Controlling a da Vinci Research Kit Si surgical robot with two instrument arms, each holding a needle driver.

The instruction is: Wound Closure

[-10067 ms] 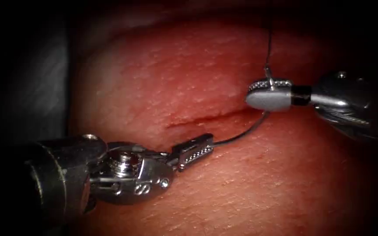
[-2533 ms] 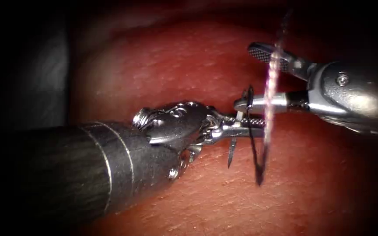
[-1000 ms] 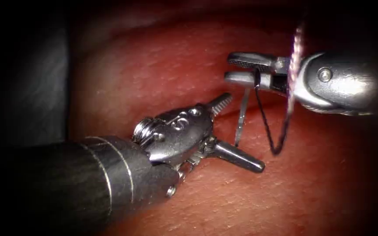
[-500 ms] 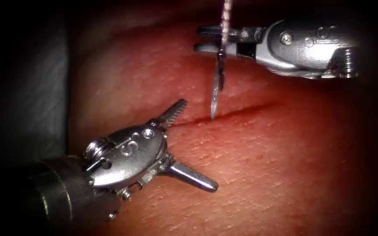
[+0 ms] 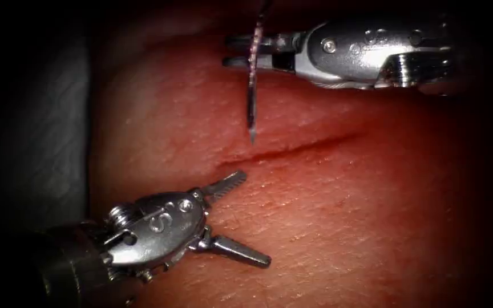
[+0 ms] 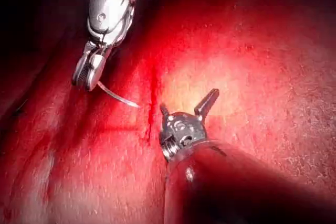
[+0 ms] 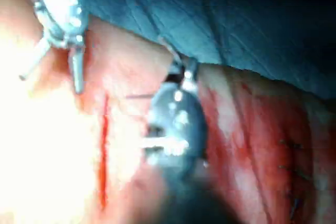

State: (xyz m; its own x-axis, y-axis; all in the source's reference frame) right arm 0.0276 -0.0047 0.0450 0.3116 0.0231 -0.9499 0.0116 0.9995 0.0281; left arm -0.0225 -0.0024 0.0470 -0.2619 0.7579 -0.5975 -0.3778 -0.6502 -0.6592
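Right tool [image 5: 241, 51]: your right arm's jaws are clamped on the needle [image 5: 251, 108] near its blunt end, high on its curve, so the rest of the curve hangs free below them.
Needle: it points down at the tissue [image 5: 343, 228], with its tip just above the cut [image 5: 292, 149] and toward the cut's left end. It is clear of the tissue and not in it. Held like this, the point seems lined up with the wound edge.
Thread [image 5: 256, 34]: a pale braided strand rises from the needle's held end, past the right jaws and up out of view.
Left tool [image 5: 241, 219]: your left arm's jaws stand wide apart and hold nothing. One jaw reaches toward the cut's left end and the other lies low over the near tissue. By the look of it, they are placed to stay out of the needle's way while staying close to the wound.
Left wrist view: the left tool [image 6: 186, 114] shows its spread jaws beside the cut [image 6: 152, 98]. The right tool [image 6: 86, 74] holds the needle [image 6: 118, 96] with its tip toward the cut.
Cut: a dark red line runs across the tissue, open and unstitched where it can be seen.
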